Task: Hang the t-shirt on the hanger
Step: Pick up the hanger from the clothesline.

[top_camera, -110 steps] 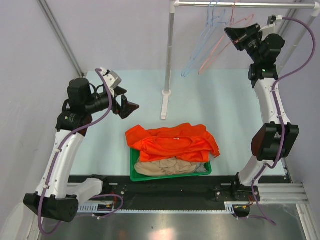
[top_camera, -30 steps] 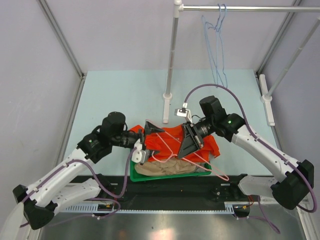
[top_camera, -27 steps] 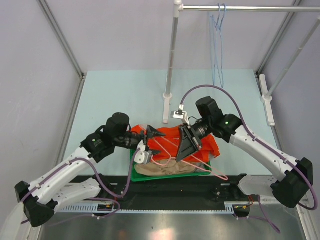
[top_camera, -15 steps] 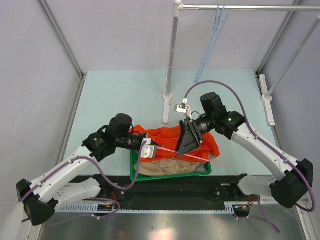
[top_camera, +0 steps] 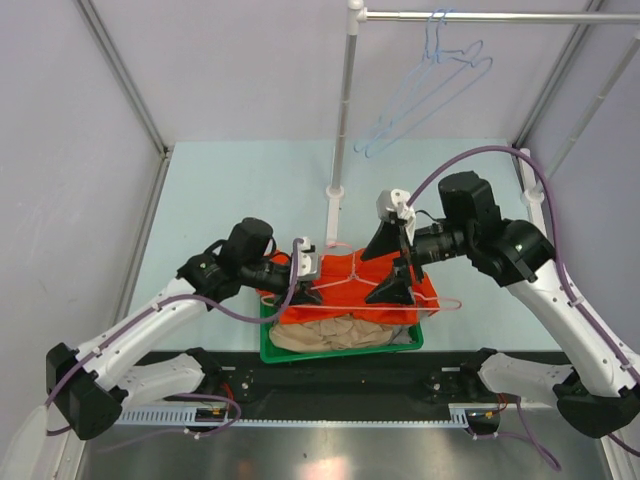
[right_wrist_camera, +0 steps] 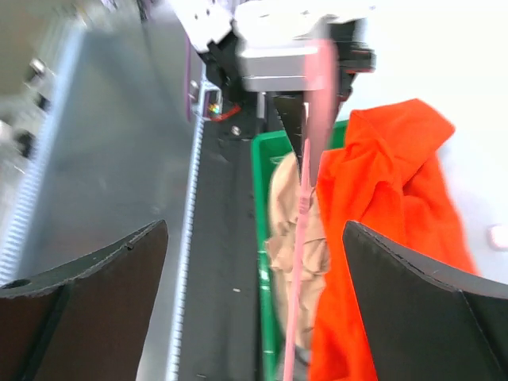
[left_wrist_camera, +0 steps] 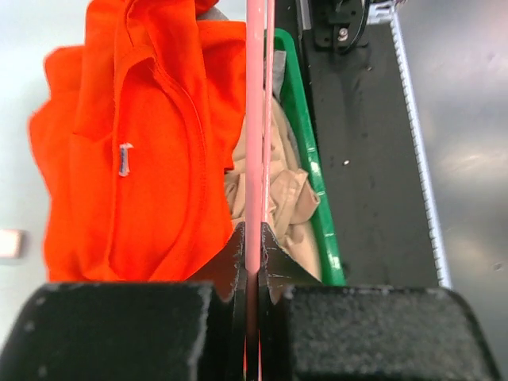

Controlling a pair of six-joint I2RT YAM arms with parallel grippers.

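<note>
The bright orange short-sleeved t-shirt is lying on a beige garment in a green plastic basket. The thin pink wire hanger is hanging just above it, ready to go in. The left gripper is pinching the hanger tight. The right gripper is gaping wide, holding nothing. I am counting one t-shirt, one pink hanger and, I think, two light blue hangers.

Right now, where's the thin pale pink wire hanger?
Top view, centre: the hanger is clamped in the left gripper and lies across the bright orange t-shirt above the green basket, running between the open right gripper's fingers.
</note>
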